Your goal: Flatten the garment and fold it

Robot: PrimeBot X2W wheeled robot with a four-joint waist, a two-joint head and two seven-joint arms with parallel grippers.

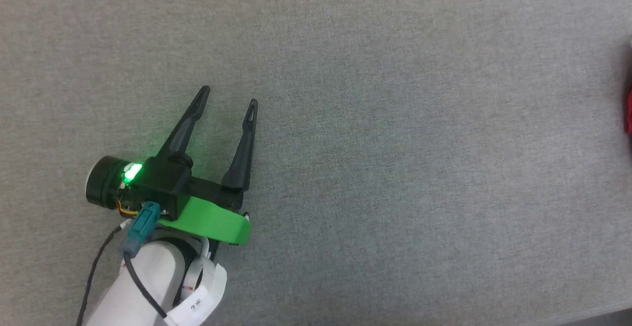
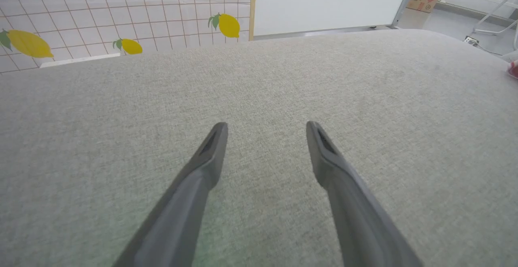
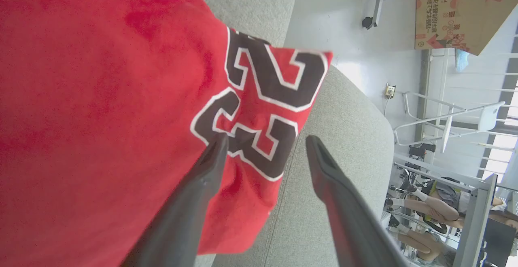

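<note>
Left forearm [image 1: 148,286] slanted inward; jaws apart

**Location type: indoor robotics test room, lab or workshop class.**

The work area is a wide platform covered in grey woven fabric [image 1: 395,118], with rounded corners, standing on a smooth pale floor [image 3: 323,16]. At its far edge stands a backdrop panel printed with white tiles and lemons [image 2: 121,12], and beside that a whiteboard [image 2: 323,0] on a metal stand with a caster [image 3: 367,22]. Other items are a printed cardboard box [image 3: 453,12], a floor power socket [image 3: 389,91], white tubular metal frames [image 3: 445,117] and a seated person [image 3: 429,206] at a desk.
</note>
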